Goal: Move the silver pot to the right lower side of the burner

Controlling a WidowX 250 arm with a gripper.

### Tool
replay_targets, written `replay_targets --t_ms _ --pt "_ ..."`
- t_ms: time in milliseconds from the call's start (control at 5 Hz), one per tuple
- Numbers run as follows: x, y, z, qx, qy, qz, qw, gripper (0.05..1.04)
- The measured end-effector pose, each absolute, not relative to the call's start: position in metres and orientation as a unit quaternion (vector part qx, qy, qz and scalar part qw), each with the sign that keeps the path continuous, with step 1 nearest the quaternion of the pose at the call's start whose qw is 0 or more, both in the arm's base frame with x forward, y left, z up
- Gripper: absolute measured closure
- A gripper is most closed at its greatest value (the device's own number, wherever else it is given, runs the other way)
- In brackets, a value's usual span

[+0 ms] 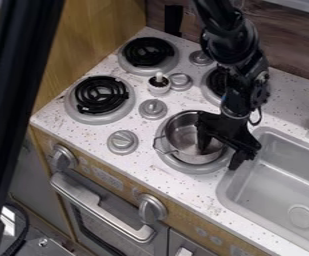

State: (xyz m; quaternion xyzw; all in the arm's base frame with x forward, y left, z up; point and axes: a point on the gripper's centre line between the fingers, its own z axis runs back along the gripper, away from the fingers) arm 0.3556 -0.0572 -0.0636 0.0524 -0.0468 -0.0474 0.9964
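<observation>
The black gripper (219,152) hangs over the right side of the silver pot (183,131). Its fingers are spread apart across the pot's right wall, one down inside the pot and the other outside, toward the sink. Upright on the front right burner (178,164), the pot hides the burner's middle and has a wire handle at its left. The gripper covers part of the pot's right rim.
Two black coil burners (102,95) are at the left, and another lies partly behind the arm. Several silver knobs (122,142) and a small white-topped item (159,83) stand between burners. The sink (274,172) lies right of the pot.
</observation>
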Motion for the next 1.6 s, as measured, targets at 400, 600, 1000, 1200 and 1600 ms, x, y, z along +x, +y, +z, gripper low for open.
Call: replay_targets --t_ms 400,600,1000,1200,1600 --pt "0.363 -0.051 -0.065 0.053 -0.061 -0.045 0.996 0.416" --pt "0.36 -0.04 -0.066 0.064 -0.071 -0.045 0.994 0.709" --pt "0.385 0.011 -0.012 0.08 -0.136 -0.005 0.988 1.011" --pt "0.404 0.05 0.009 0.096 -0.15 0.049 0.983 1.014" --pt "0.41 0.126 -0.061 0.123 -0.063 0.13 0.982 1.016"
